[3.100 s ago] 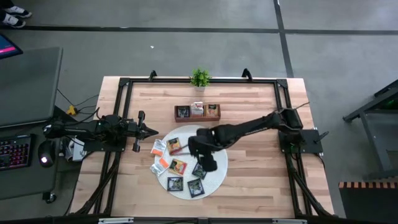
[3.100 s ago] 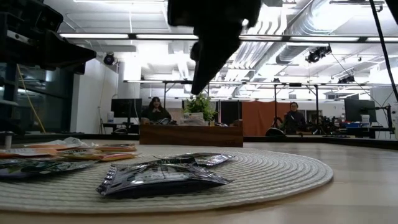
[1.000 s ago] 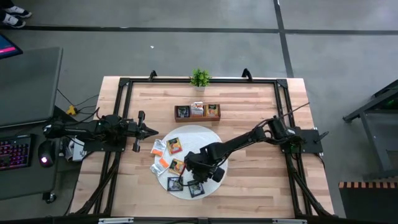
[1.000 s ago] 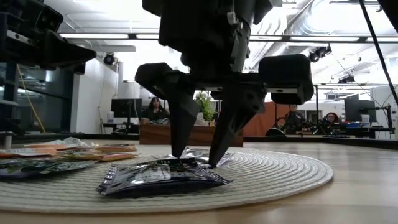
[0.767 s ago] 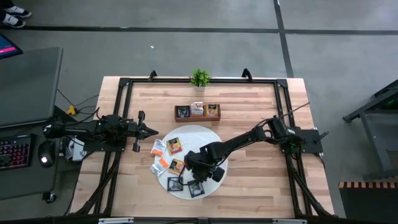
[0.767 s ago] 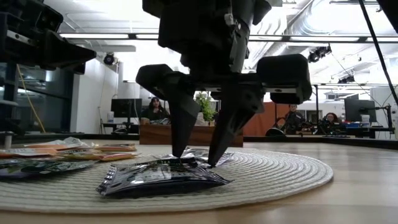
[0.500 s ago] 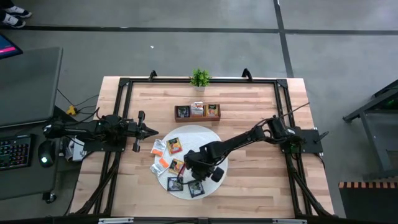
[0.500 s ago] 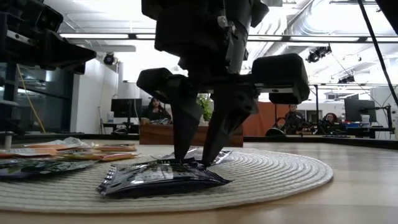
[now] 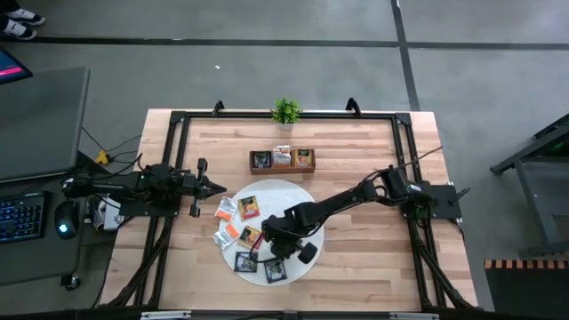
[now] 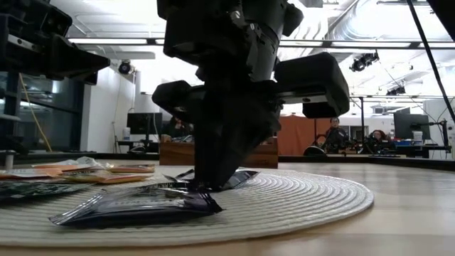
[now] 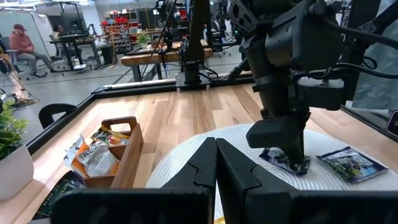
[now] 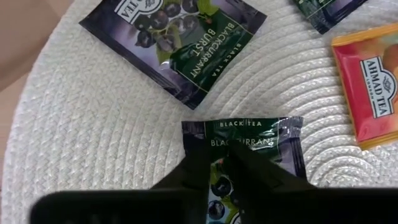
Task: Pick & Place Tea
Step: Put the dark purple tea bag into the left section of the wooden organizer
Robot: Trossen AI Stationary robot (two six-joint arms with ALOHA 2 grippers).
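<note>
The right fingers point(image 12: 219, 163) are pinched together on a black tea packet point(image 12: 245, 140) lying on the round white mat point(image 9: 307, 260), a little in front of its middle. 2 more black packets point(image 9: 245, 262) lie nearer the front edge. The left fingers point(image 9: 216, 188) are pressed together, holding nothing, over the desk point(image 9: 356, 160) left of the mat.

Potted plant point(image 9: 285, 111), wooden tray point(image 9: 282, 169), perhaps keyboard point(image 9: 20, 217).
</note>
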